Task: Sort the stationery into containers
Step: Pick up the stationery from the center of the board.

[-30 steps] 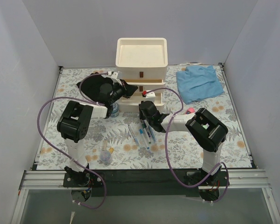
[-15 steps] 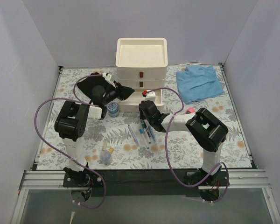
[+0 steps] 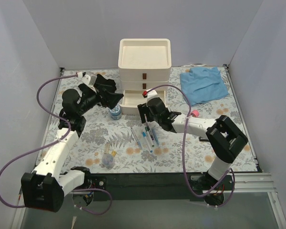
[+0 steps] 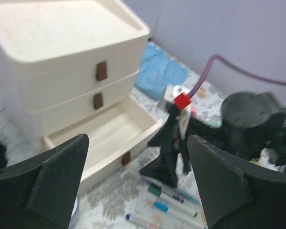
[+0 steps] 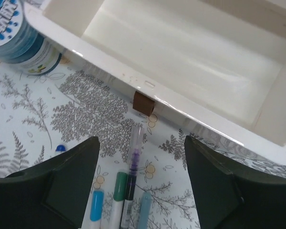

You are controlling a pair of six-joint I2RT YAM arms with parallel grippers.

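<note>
Lets go on both sides within the last few seconds. Shows the left gripper (image 4: pixel 138 162) spread wide and drawn back to the left of the cream-white three-drawer organiser (image 3: pixel 144 71), touching nothing, where a few seconds ago it sat shut close against the organiser's left front. Shows the right gripper (image 5: pixel 143 167) likewise parted wide and empty, hovering just in front of the bottom drawer (image 5: pixel 181 62), near its small brown handle (image 5: pixel 144 102), after being pinched shut there a moment before. Leaves that drawer pulled out and bare inside, the upper two drawers closed. Suggests the opening step is done and the container is ready for filling.

Finds no stationery put away yet. Pens and markers (image 3: pixel 145 137) lying in a loose row on the patterned table (image 3: pixel 90 133), just before the drawer front and right under the right gripper. Small blue round tub (image 3: pixel 116 112) just beside the drawer's left corner. Pink-capped tube (image 3: pixel 194 113) off to the right, beside the right arm. Points, as a judgement, to a pen pick-up next, nearest at hand for the right gripper.
</note>
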